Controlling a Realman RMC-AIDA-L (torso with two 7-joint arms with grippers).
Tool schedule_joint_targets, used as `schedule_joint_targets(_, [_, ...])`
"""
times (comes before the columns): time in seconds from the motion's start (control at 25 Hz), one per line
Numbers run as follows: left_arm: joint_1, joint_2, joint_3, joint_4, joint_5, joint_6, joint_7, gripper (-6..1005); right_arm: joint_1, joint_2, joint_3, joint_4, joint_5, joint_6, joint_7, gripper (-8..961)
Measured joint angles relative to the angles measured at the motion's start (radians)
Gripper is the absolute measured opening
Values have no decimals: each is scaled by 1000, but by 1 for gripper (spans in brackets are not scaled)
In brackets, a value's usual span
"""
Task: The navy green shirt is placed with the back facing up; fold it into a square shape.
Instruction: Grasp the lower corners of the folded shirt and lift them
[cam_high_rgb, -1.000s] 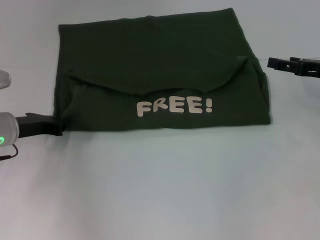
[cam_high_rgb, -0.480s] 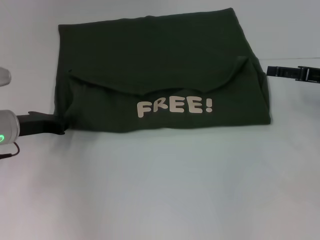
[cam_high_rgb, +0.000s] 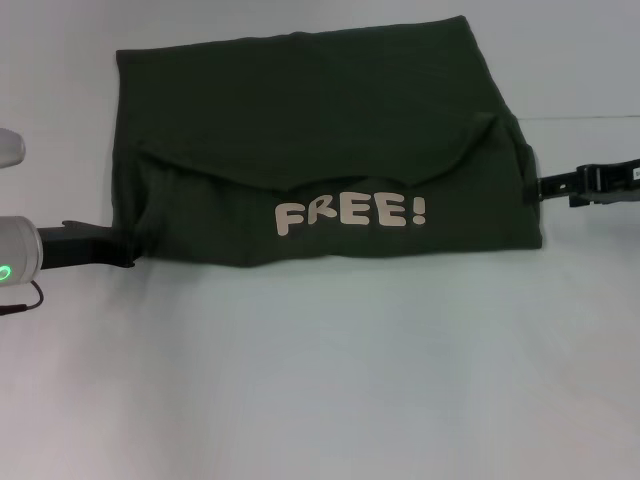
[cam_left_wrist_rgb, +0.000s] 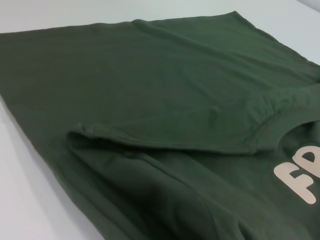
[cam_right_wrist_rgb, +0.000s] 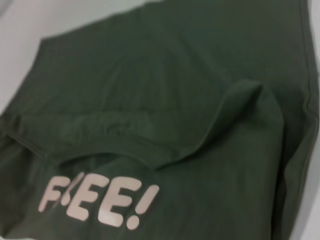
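The navy green shirt lies on the table, partly folded. Its near part is turned over the back, so the cream "FREE!" lettering faces up along the front edge. My left gripper reaches in low from the left and touches the shirt's near-left corner. From the right, my right gripper meets the shirt's right edge at the fold. The left wrist view is filled by the shirt and its folded hem. The right wrist view shows the shirt, the curved flap and the lettering.
The shirt rests on a white table, which runs wide and bare in front of it. A thin strip of table shows beyond the shirt's far edge.
My right gripper has come nearer and inward, from beside the middle of the shirt's right edge to the edge itself. The left gripper has crept slightly right against the near-left corner.
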Motion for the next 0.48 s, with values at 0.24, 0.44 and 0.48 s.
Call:
schedule_joint_targets(0.24, [1,0,1,1,17,3,2,52,16,34,-11,9,-48,54,12,885])
schedule_joint_targets(0.44, [1,0,1,1,24,3,-2,52,31,46,-14,47,-80,112,12,876])
schedule_joint_targets(0.48, [1,0,1,1,24,3,-3,52,35,50,-15,54,-87,124,13,875])
